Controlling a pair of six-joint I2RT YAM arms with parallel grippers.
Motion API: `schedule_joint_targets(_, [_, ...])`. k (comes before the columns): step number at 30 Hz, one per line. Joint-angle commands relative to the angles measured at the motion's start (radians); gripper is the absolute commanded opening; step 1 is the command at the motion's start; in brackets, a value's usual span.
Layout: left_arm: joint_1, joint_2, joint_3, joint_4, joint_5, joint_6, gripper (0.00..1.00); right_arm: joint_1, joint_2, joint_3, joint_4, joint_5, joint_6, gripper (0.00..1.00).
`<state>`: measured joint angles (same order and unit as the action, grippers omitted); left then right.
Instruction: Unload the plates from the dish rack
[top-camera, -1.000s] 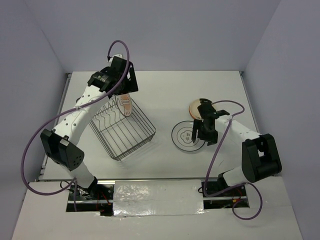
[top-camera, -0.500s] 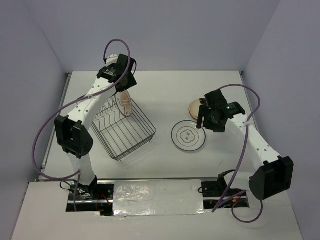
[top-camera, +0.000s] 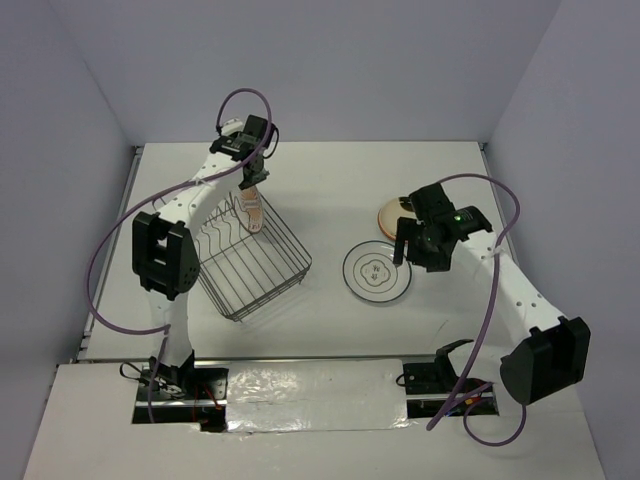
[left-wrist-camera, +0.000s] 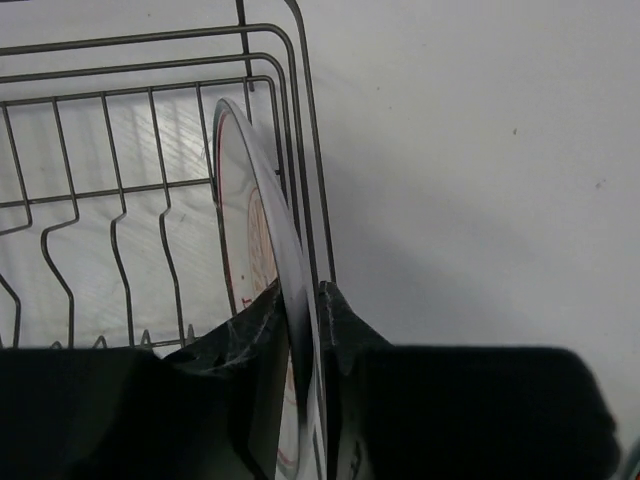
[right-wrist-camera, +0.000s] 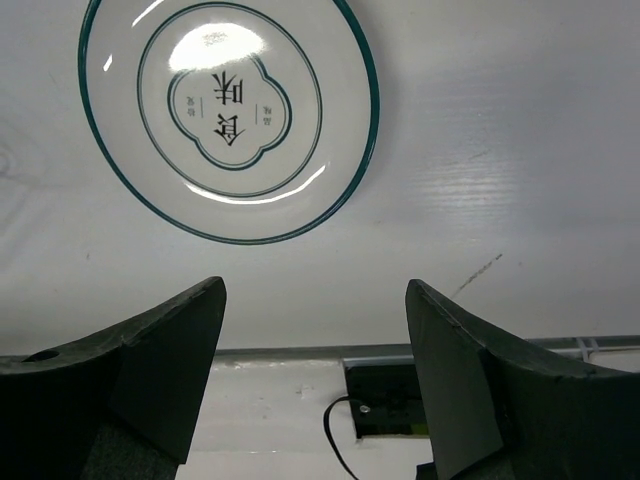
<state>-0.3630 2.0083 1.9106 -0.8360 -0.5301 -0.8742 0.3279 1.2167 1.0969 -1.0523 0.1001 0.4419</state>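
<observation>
Dish rack holds one red-motif plate, pinched by the left gripper. Right of it, the right gripper gapes.

- Dish rack: silver-grey wire, no pattern.
- Racked plate: white face with thin red line motifs. The rim reads grey in the left wrist view.
- Flat plate: white with a teal rim band and a teal lobed outline round the centre, with dark characters inside it.
- Far plate: orange-tan; pattern cannot be made out.
- Bench: plain white.
- Arms: white shells, black joints and black jaws.
- Cables: purple.
</observation>
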Motion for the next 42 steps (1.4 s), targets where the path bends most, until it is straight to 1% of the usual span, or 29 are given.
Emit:
schedule_joint_targets(1, [0.006, -0.003, 0.005, 0.031, 0.018, -0.019, 0.26, 0.008, -0.019, 0.075, -0.029, 0.021, -0.019, 0.8])
schedule_joint_targets(4, [0.006, -0.014, 0.05, 0.005, 0.021, -0.008, 0.09, 0.008, -0.011, 0.119, -0.054, 0.026, -0.017, 0.8])
schedule_joint_targets(9, [0.006, -0.111, 0.131, -0.035, 0.001, 0.026, 0.01, 0.01, -0.005, 0.216, -0.097, 0.023, -0.023, 0.8])
schedule_joint_targets(11, [0.006, -0.147, 0.175, -0.038, 0.001, 0.055, 0.0, 0.01, 0.001, 0.262, -0.109, 0.021, -0.025, 0.79])
schedule_joint_targets(13, [0.006, -0.177, 0.188, -0.005, 0.03, 0.087, 0.0, 0.011, 0.006, 0.294, -0.124, 0.023, -0.026, 0.8])
schedule_joint_targets(14, [0.004, -0.209, 0.189, 0.021, 0.05, 0.137, 0.0, 0.011, 0.01, 0.332, -0.132, 0.027, -0.026, 0.8])
schedule_joint_targets(15, [0.003, -0.227, 0.185, 0.09, 0.074, 0.165, 0.0, 0.01, 0.014, 0.352, -0.144, 0.036, -0.026, 0.8])
schedule_joint_targets(17, [-0.013, -0.293, 0.118, 0.213, 0.194, 0.312, 0.0, 0.008, 0.023, 0.425, -0.155, 0.05, -0.011, 0.8])
schedule_joint_targets(18, [-0.042, -0.318, 0.087, 0.361, 0.246, 0.384, 0.0, 0.005, 0.024, 0.454, -0.159, 0.05, -0.005, 0.81])
schedule_joint_targets(19, [-0.065, -0.336, 0.058, 0.421, 0.336, 0.535, 0.0, 0.0, 0.026, 0.484, -0.163, 0.047, 0.024, 0.88])
schedule_joint_targets(20, [-0.138, -0.371, 0.0, 0.475, 0.361, 0.625, 0.0, -0.025, 0.026, 0.55, -0.164, 0.035, 0.041, 0.99])
schedule_joint_targets(21, [-0.189, -0.385, -0.025, 0.512, 0.363, 0.726, 0.0, -0.041, 0.026, 0.587, -0.158, 0.012, 0.055, 1.0])
schedule_joint_targets(22, [-0.239, -0.402, -0.097, 0.57, 0.322, 0.944, 0.0, -0.071, 0.026, 0.659, -0.156, -0.044, 0.092, 1.0])
schedule_joint_targets(23, [-0.343, -0.449, -0.154, 0.606, 0.29, 1.039, 0.0, -0.152, 0.024, 0.691, -0.16, -0.077, 0.11, 1.0])
schedule_joint_targets(24, [-0.393, -0.482, -0.216, 0.654, 0.259, 1.135, 0.0, -0.203, 0.023, 0.722, -0.152, -0.12, 0.125, 1.0])
schedule_joint_targets(25, [-0.437, -0.553, -0.37, 0.783, 0.211, 1.302, 0.0, -0.258, 0.015, 0.742, -0.134, -0.264, 0.15, 1.0])
schedule_joint_targets(26, [-0.514, -0.589, -0.451, 0.834, 0.225, 1.381, 0.0, -0.306, 0.007, 0.738, -0.103, -0.355, 0.164, 1.0])
schedule_joint_targets(27, [-0.551, -0.624, -0.519, 0.889, 0.246, 1.468, 0.0, -0.376, 0.004, 0.729, -0.039, -0.452, 0.178, 1.0])
schedule_joint_targets(28, [-0.585, -0.65, -0.585, 0.932, 0.254, 1.609, 0.0, -0.386, 0.018, 0.722, -0.022, -0.614, 0.205, 1.0])
schedule_joint_targets(29, [-0.652, -0.68, -0.675, 1.001, 0.217, 1.662, 0.0, -0.386, 0.042, 0.733, -0.025, -0.67, 0.211, 1.0])
schedule_joint_targets(30, [-0.68, -0.681, -0.699, 1.02, 0.188, 1.707, 0.0, -0.385, 0.084, 0.738, -0.056, -0.71, 0.208, 1.0])
schedule_joint_targets(32, [-0.733, -0.654, -0.694, 0.978, 0.139, 1.774, 0.0, -0.38, 0.078, 0.681, -0.046, -0.715, 0.221, 1.0])
schedule_joint_targets(33, [-0.747, -0.643, -0.681, 0.948, 0.115, 1.788, 0.0, -0.38, 0.058, 0.637, 0.019, -0.709, 0.236, 1.0])
schedule_joint_targets(34, [-0.773, -0.622, -0.661, 0.91, 0.104, 1.808, 0.0, -0.38, 0.014, 0.538, 0.052, -0.744, 0.271, 1.0])
schedule_joint_targets(36, [-0.8, -0.615, -0.659, 0.888, 0.104, 1.84, 0.0, -0.366, -0.012, 0.439, 0.141, -0.792, 0.314, 1.0])
schedule_joint_targets(38, [-0.839, -0.638, -0.728, 0.948, 0.098, 1.917, 0.0, -0.304, -0.02, 0.354, 0.153, -0.78, 0.311, 1.0])
schedule_joint_targets(39, [-0.852, -0.648, -0.754, 1.033, 0.096, 1.943, 0.0, -0.285, -0.023, 0.33, 0.158, -0.769, 0.31, 1.0])
schedule_joint_targets(40, [-0.86, -0.66, -0.79, 1.06, 0.1, 1.977, 0.0, -0.262, -0.035, 0.277, 0.169, -0.767, 0.314, 1.0])
schedule_joint_targets(42, [-0.876, -0.658, -0.792, 1.069, 0.105, 1.976, 0.0, -0.256, -0.052, 0.21, 0.245, -0.784, 0.354, 1.0])
